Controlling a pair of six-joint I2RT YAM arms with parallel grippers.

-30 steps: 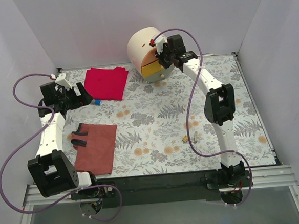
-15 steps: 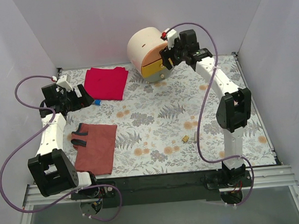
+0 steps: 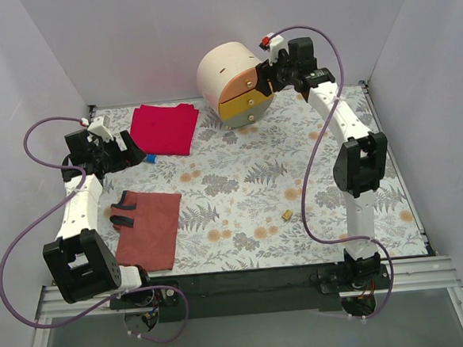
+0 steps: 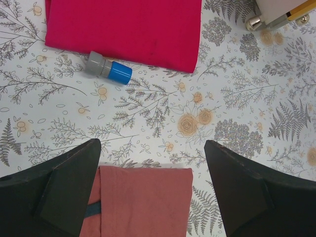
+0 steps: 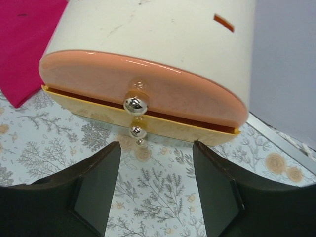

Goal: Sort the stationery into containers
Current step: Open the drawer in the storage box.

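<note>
The cream drum cabinet (image 3: pixel 218 69) stands at the back of the table with its orange drawer (image 3: pixel 243 81), yellow drawer (image 3: pixel 246 102) and olive drawer (image 3: pixel 248 118) facing right. My right gripper (image 3: pixel 267 76) hovers just off the orange front, open and holding nothing. In the right wrist view the orange drawer (image 5: pixel 148 91) and its silver knob (image 5: pixel 136 104) lie beyond my right gripper (image 5: pixel 155 190). My left gripper (image 4: pixel 153 190) is open above the mat, near a small grey-and-blue piece (image 4: pixel 108 68). A tiny tan block (image 3: pixel 285 214) lies mid-right.
A red folded cloth (image 3: pixel 165 128) lies at the back left. A rust-brown cloth (image 3: pixel 149 228) lies front left with a dark item (image 3: pixel 124 211) at its left edge. White walls enclose the floral mat (image 3: pixel 240 181).
My right gripper has opened and drawn back to the right, away from the drawer fronts it was pressed against. The left arm has barely moved.
</note>
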